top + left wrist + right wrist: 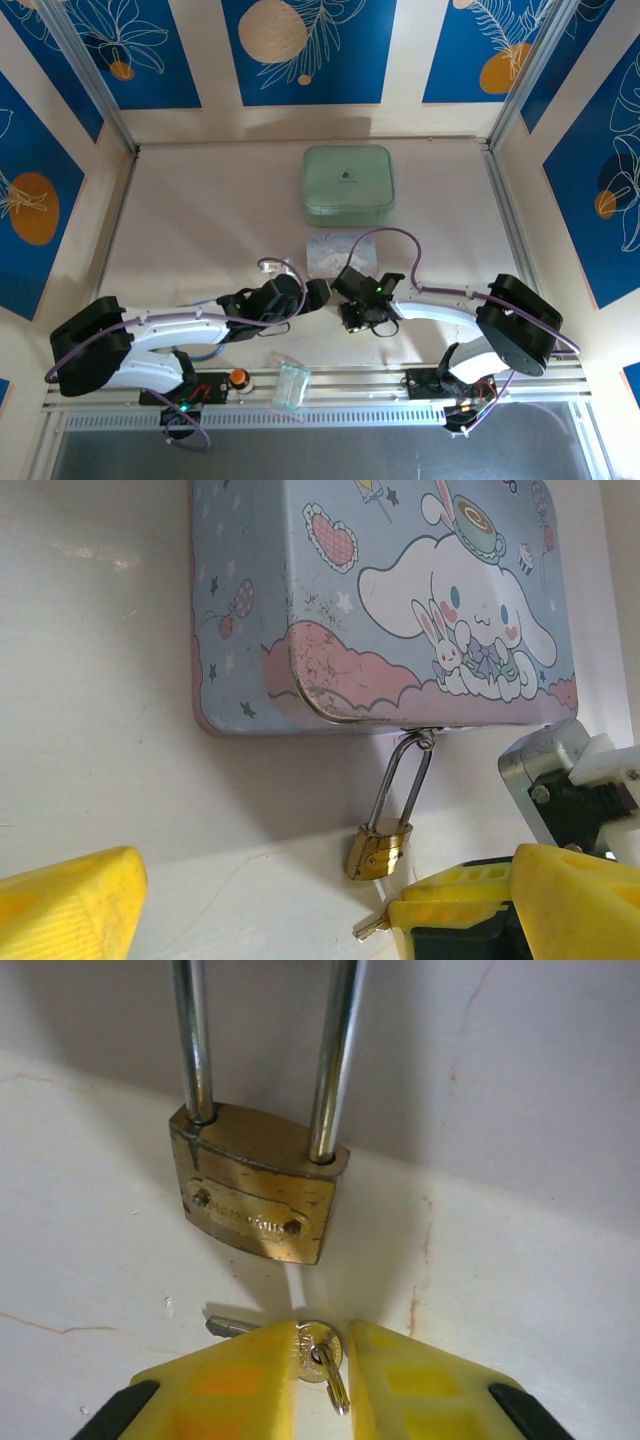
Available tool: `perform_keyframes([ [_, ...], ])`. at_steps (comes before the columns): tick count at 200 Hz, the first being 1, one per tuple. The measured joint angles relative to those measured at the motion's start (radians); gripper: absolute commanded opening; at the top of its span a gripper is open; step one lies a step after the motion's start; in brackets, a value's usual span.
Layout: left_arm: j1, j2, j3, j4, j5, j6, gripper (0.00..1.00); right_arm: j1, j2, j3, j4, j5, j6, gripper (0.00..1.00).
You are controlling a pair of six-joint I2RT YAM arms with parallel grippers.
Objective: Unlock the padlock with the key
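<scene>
The small brass padlock (379,850) lies on the white table, its silver shackle (405,780) hooked through the hasp of the pale blue cartoon tin (400,600). In the right wrist view the padlock (258,1195) is just ahead of my right gripper (322,1380). Its yellow fingers are closed in on the round head of the key (320,1348), which lies flat with its blade pointing left under the left finger. The key tip (370,927) pokes out beside that gripper. My left gripper (320,910) stands wide open, near the padlock and holding nothing. Both grippers (318,293) (345,285) meet below the tin (335,255).
A pale green square box (348,184) sits behind the tin at the back of the table. A clear plastic piece (292,385) and an orange knob (238,377) rest on the rail at the near edge, between the arm bases.
</scene>
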Motion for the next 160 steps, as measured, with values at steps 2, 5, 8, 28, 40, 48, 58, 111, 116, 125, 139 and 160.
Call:
perform_keyframes([
  [2, 0.000, 0.000, 0.000, 0.000, 0.000, 0.000, 0.93, 0.002, 0.001, 0.001, -0.001, 0.004, -0.003, 0.10],
  [5, 0.000, 0.000, 0.000, 0.000, 0.000, 0.000, 0.93, 0.005, 0.001, 0.002, -0.003, 0.009, 0.004, 0.09],
  [8, 0.000, 0.000, 0.000, 0.000, -0.001, 0.000, 0.93, 0.007, 0.001, 0.003, -0.004, 0.011, 0.001, 0.08],
  [28, 0.000, 0.000, -0.002, 0.002, -0.003, -0.004, 0.92, 0.012, 0.002, 0.004, 0.000, 0.019, 0.010, 0.05],
  [40, 0.000, 0.000, -0.008, 0.005, -0.003, -0.008, 0.91, 0.012, -0.001, 0.003, 0.006, 0.014, 0.021, 0.03],
  [48, 0.000, 0.000, -0.015, 0.008, -0.003, -0.016, 0.89, 0.009, -0.004, 0.000, 0.013, 0.004, 0.028, 0.02],
  [58, 0.000, 0.000, -0.027, 0.023, -0.003, -0.029, 0.85, -0.001, -0.012, -0.010, 0.028, -0.014, 0.045, 0.02],
  [111, -0.035, -0.005, -0.115, 0.130, -0.044, -0.140, 0.73, -0.056, -0.129, -0.106, 0.134, -0.173, 0.166, 0.01],
  [116, -0.040, -0.005, -0.117, 0.139, -0.048, -0.148, 0.73, -0.063, -0.147, -0.114, 0.143, -0.187, 0.179, 0.01],
  [125, -0.051, -0.005, -0.122, 0.159, -0.057, -0.170, 0.73, -0.074, -0.176, -0.126, 0.159, -0.207, 0.200, 0.01],
  [139, -0.068, -0.005, -0.122, 0.191, -0.064, -0.194, 0.72, -0.085, -0.214, -0.132, 0.175, -0.228, 0.227, 0.01],
  [160, -0.095, 0.005, -0.122, 0.240, -0.077, -0.232, 0.67, -0.090, -0.258, -0.132, 0.192, -0.243, 0.259, 0.01],
])
